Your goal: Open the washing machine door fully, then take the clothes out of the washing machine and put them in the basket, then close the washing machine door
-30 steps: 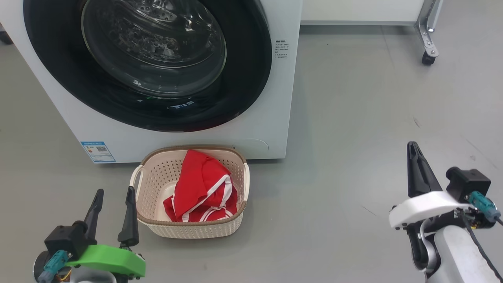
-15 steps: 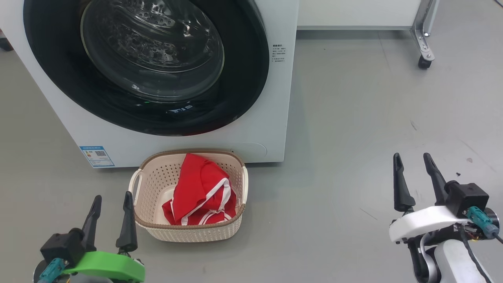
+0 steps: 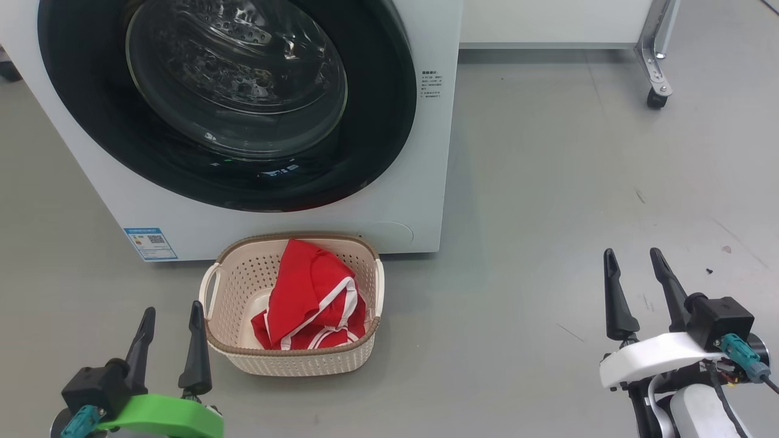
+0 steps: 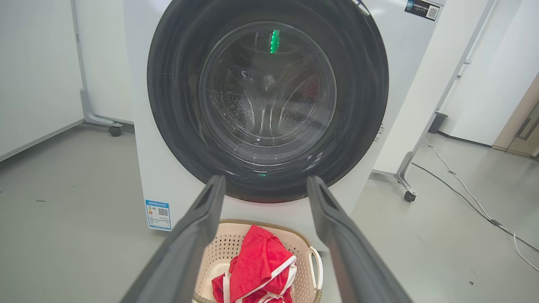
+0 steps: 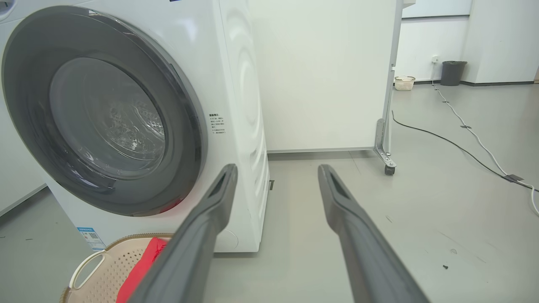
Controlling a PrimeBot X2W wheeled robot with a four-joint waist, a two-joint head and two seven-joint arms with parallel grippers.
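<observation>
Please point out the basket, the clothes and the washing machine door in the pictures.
the basket (image 3: 240, 283): head view, perforated left inner wall.
the clothes (image 3: 304, 289): head view, middle of red fabric.
the washing machine door (image 3: 234, 85): head view, clear glass bowl.

Door (image 3: 389, 109): I see a glossy black rim, clear glass bowl.
Basket (image 3: 243, 274): matt perforated plastic beside my left gripper (image 3: 172, 308) (woven-look rim).
Clothes (image 3: 301, 292): soft red cloth.
</observation>
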